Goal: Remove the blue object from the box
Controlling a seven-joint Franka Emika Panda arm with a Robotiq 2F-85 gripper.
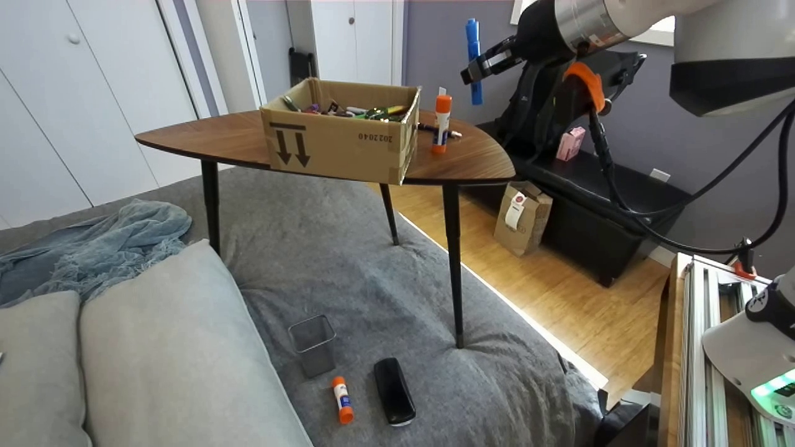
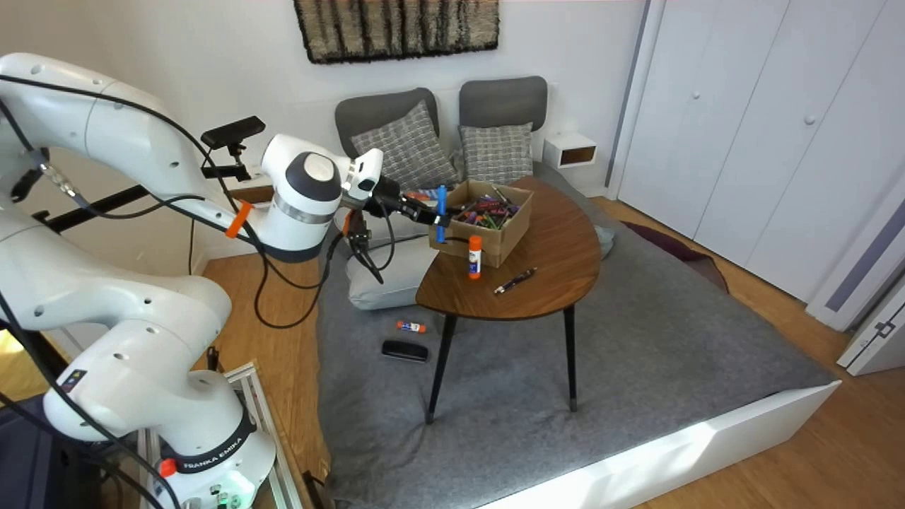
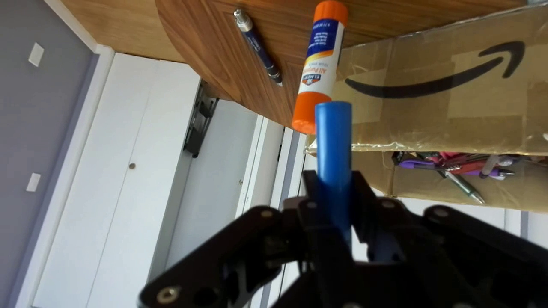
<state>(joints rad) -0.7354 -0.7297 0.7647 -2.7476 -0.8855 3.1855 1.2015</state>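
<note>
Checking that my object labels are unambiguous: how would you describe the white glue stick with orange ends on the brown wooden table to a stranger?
Start at the brown wooden table and find the brown cardboard box on it. Beside that box stands the white glue stick with orange ends. Unlike its look-alike lying on the grey fabric-covered bed, this one is upright.

There are two glue sticks (image 1: 440, 124) (image 1: 342, 400), one cardboard box (image 1: 338, 152).

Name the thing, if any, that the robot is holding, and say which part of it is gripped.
The gripper holds a slim blue stick, probably a marker, roughly around its middle; both ends stick out.
</note>
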